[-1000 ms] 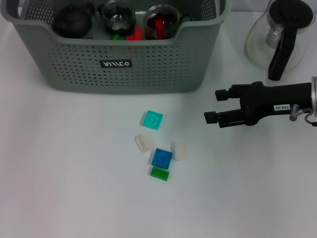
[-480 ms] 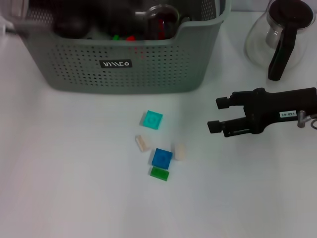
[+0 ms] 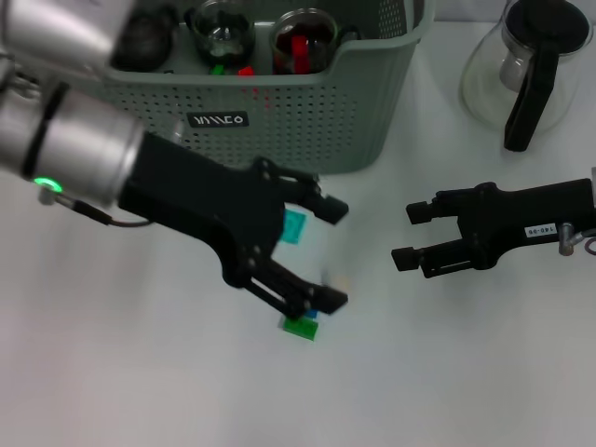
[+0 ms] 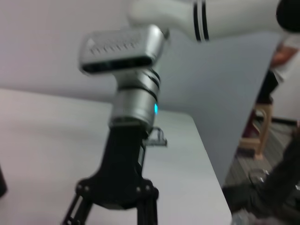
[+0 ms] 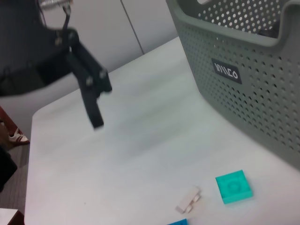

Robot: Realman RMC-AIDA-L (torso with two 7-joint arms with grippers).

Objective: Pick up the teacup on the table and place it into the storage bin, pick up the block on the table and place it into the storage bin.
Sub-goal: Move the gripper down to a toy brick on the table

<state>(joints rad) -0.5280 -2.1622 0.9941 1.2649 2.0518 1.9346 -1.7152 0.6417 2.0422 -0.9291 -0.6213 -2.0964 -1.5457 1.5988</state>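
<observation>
Left gripper (image 3: 326, 253): wide open, holding nothing, hanging right over the small blocks on the table (image 3: 140, 372).
Blocks: the teal block (image 3: 295, 227) peeks out just inside the upper finger; the green block (image 3: 300, 328) lies just past the lower finger tip. The others are partly hidden under the gripper.
Nearer arm: the left one, I think; it is on top of the blocks.
Right gripper (image 3: 407, 235): open and empty, off to the far side of the left gripper, apart from it.
Storage bin (image 3: 279, 121): just behind the left gripper, cups already inside.
Room: free table in front; the glass pot (image 3: 526, 70) stands far off.
</observation>
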